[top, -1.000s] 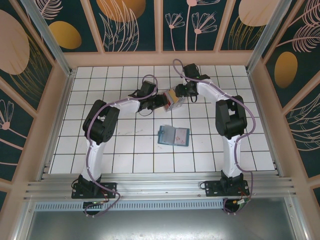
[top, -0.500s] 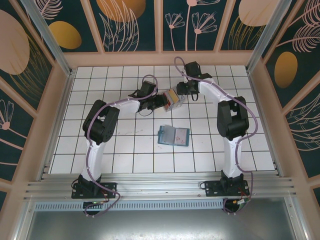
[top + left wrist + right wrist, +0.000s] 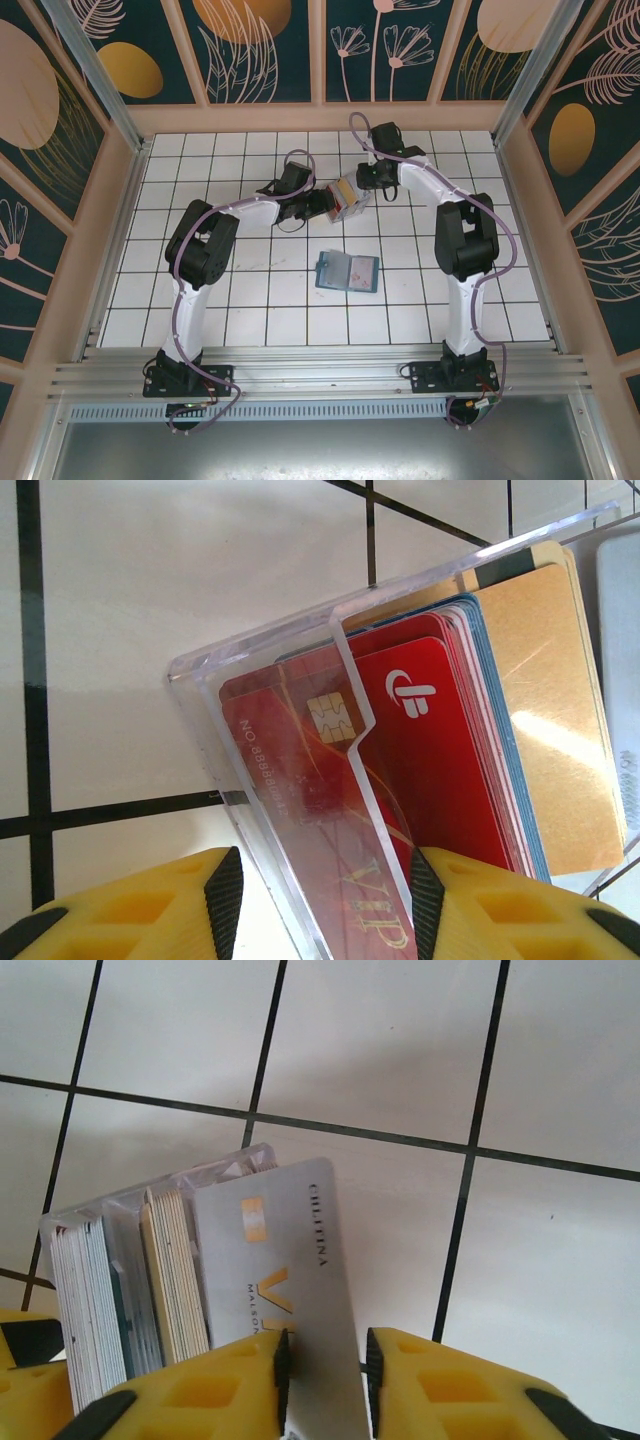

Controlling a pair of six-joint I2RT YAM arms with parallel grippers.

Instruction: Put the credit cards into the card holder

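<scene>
The credit cards [image 3: 440, 750] stand packed on edge inside a clear box [image 3: 262, 685], in the far half of the counter [image 3: 250, 300], about midway between its left and right edges. From the left wrist, the front card is glossy red with a gold chip, a white logo and gold "VIP" lettering. Behind it sit thin pink, white and blue edges, and a matte gold card [image 3: 550, 700] with a dark stripe along its top stands at the back.

The left end effector [image 3: 320, 910] is part open at the clear box, a yellow finger on each side of it.

From the right wrist, the pack shows as white and cream edges, with a silver card [image 3: 280, 1250] on its outer side. That card bears a small gold chip, a gold "V" mark and dark lettering along one edge. The right end effector [image 3: 325, 1370] is closing on the silver card, its black pads on either side of it.

The card holder [image 3: 347, 271] lies open and flat near the counter's centre, well apart from both end effectors. It is teal with pale pocket pages.
</scene>
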